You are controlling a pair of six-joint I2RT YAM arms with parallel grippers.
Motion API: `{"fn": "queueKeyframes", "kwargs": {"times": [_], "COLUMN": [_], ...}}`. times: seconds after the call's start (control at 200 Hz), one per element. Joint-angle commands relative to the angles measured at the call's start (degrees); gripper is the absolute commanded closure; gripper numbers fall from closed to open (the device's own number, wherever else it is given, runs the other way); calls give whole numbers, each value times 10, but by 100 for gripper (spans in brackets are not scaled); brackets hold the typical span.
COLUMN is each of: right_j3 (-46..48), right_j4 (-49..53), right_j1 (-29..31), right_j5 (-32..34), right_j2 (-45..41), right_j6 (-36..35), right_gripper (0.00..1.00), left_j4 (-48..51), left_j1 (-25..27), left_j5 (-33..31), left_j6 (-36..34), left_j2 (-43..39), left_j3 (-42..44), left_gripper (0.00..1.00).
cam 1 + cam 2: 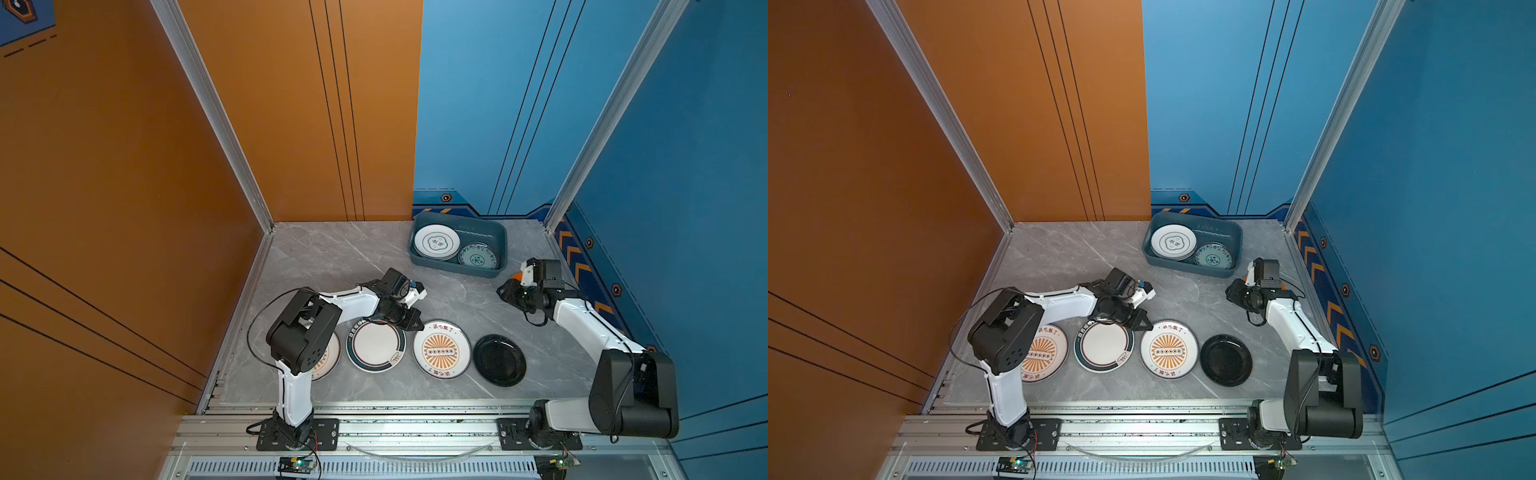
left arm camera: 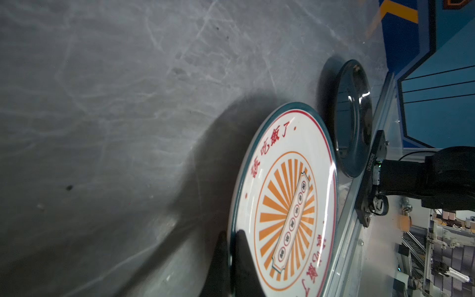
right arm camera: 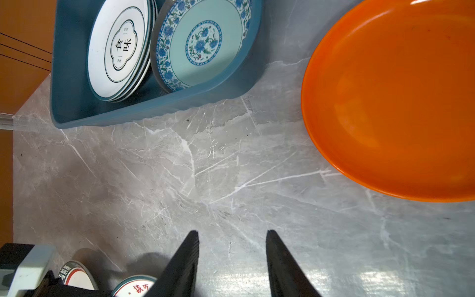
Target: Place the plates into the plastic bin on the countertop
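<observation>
My left gripper (image 2: 230, 232) is shut on the near rim of a white sunburst plate (image 2: 285, 205), one finger above the rim and one below. In both top views this gripper (image 1: 413, 324) sits between that plate (image 1: 441, 349) and a white teal-rimmed plate (image 1: 376, 345). A black plate (image 1: 498, 360) lies to the right, and a second sunburst plate (image 1: 1044, 353) is partly under the left arm. The plastic bin (image 1: 453, 268) holds a stack of white emblem plates (image 1: 436, 242) and a teal patterned plate (image 1: 478, 255). My right gripper (image 3: 232, 231) hangs open and empty over the countertop (image 3: 231, 159), beside an orange plate (image 3: 390, 102).
The bin stands at the back right, close to the blue wall (image 1: 519, 124). An orange wall (image 1: 124, 166) borders the left side. The aluminium rail (image 1: 415, 428) with both arm bases runs along the front edge. The orange plate is mostly hidden behind the right wrist in both top views.
</observation>
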State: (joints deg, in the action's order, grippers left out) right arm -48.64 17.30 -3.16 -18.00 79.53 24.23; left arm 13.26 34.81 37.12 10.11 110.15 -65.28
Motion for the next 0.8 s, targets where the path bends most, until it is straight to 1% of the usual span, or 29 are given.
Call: {"fn": "queueKeyframes", "kwargs": {"times": [0.0, 0.235, 0.421, 0.541, 0.636, 0.656, 0.676, 0.796], "right_j3": [9, 15, 19, 30, 44, 49, 51, 78], "right_j4": [-11, -14, -14, -26, -43, -48, -51, -94], "right_j1": [3, 3, 3, 3, 3, 3, 3, 5], "right_j5": [-3, -3, -10, -36, -63, -69, -75, -120], "right_j2": [9, 6, -5, -19, -35, -38, -41, -56], "right_j6": [6, 5, 6, 6, 10, 12, 14, 33], "right_gripper": [54, 54, 54, 54, 53, 53, 53, 51], "left_j4": [9, 1, -11, -9, -19, -19, -40, -63], "left_j1": [-6, -17, -38, -52, -71, -75, -80, -98], "left_j5": [-45, -51, -59, -82, -97, -98, -99, -89], "left_j6": [-4, 1, 15, 20, 37, 41, 45, 63], "left_j2": [16, 13, 9, 7, 4, 3, 2, -9], "left_j3": [8, 5, -6, -14, -10, -9, -7, 2], "left_gripper": [100, 100, 100, 100, 100, 100, 100, 100]}}
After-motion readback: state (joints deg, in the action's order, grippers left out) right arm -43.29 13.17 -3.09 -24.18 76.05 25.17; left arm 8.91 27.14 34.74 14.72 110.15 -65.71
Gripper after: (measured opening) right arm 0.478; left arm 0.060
